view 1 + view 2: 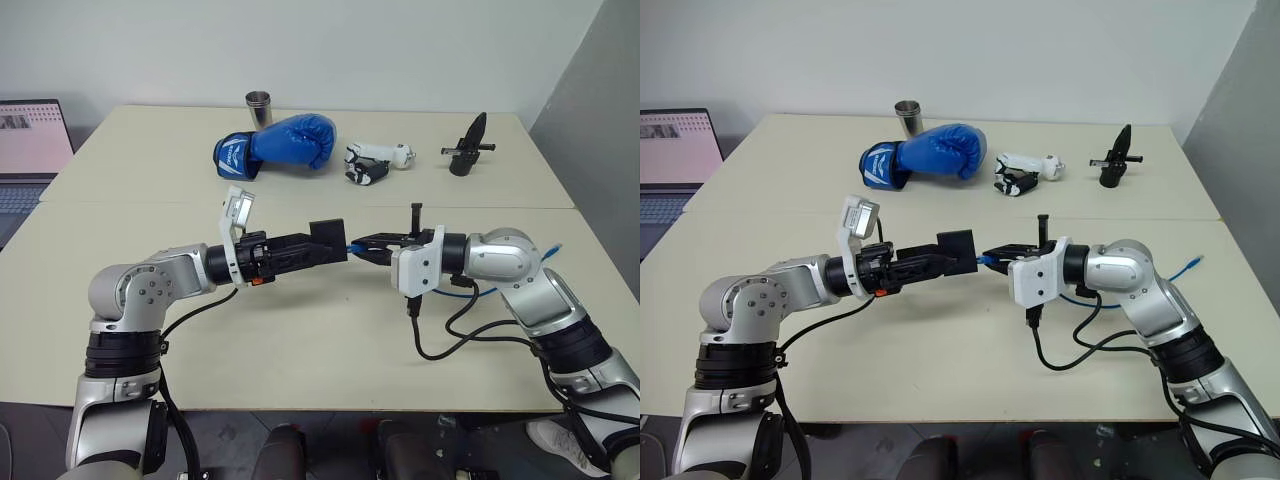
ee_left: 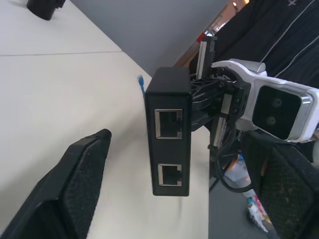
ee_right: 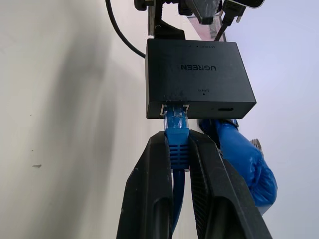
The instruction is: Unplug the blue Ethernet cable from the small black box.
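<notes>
R end effector (image 3: 178,164) clamps cable (image 3: 177,134) at plug, still in box (image 3: 197,77); L end effector (image 2: 174,199) fingers spread round box, to brace for pull.

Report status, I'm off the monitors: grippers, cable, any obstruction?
Right gripper shut on blue Ethernet cable at its plug, still seated in small black box. Left gripper open around box, both held above table. Nothing obstructing.
</notes>
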